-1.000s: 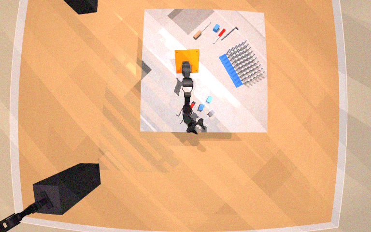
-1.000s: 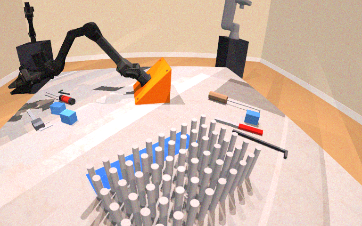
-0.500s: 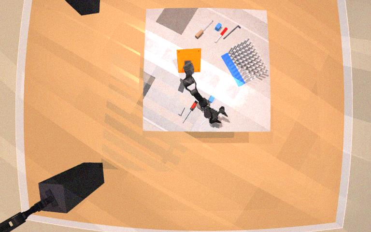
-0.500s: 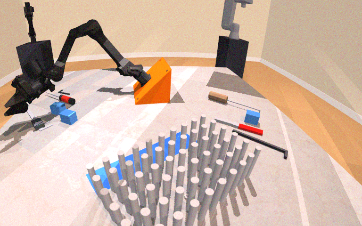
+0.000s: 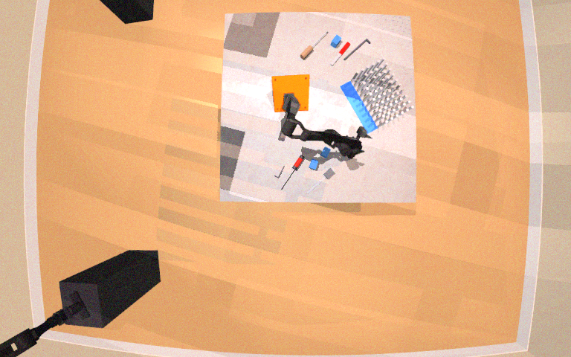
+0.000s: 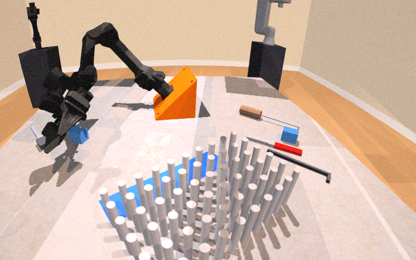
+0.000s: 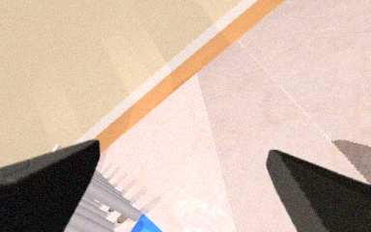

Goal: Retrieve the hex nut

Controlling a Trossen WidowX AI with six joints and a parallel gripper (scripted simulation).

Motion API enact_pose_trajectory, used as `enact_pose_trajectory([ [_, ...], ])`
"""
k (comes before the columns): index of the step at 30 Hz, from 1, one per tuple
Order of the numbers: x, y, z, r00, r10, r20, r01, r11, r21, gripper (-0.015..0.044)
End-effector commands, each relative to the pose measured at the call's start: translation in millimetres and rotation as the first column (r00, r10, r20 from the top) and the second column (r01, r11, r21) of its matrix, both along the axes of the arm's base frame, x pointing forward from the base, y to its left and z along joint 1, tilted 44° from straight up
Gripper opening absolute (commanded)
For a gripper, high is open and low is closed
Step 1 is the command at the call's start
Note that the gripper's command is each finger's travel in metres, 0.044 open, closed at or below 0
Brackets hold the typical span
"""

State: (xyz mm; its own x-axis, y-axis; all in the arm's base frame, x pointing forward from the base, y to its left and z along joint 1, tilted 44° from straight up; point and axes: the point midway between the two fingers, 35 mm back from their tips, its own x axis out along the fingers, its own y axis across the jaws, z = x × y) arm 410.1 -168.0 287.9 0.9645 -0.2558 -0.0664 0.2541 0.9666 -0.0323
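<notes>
We see the end effector (image 6: 56, 135) spread wide, pinching nothing, hanging above the tabletop (image 6: 128, 144) near one end of the blue taped strip (image 5: 357, 107). Beside the strip stand the metal spacers (image 6: 196, 196). We cannot make out the hex nut among them, and we read no writing anywhere.

The standing round grey metal spacers (image 6: 196, 196) look smooth and dull. The pale stone-like table top (image 6: 325, 220) looks patchy and matt. The screwdriver's light brown wooden handle (image 6: 250, 111) looks smooth.
</notes>
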Motion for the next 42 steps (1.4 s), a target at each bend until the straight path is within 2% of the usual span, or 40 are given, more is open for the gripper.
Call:
enact_pose_trajectory([
  [1,12,55,-49,0.987,0.064,-0.148,-0.068,0.998,-0.018,0.044],
  [6,11,126,-103,0.935,0.147,-0.323,-0.178,0.982,-0.069,0.044],
  [12,-14,196,-158,0.837,0.209,-0.506,-0.326,0.933,-0.154,0.044],
  [42,-15,198,-159,0.833,0.21,-0.512,-0.331,0.93,-0.157,0.044],
])
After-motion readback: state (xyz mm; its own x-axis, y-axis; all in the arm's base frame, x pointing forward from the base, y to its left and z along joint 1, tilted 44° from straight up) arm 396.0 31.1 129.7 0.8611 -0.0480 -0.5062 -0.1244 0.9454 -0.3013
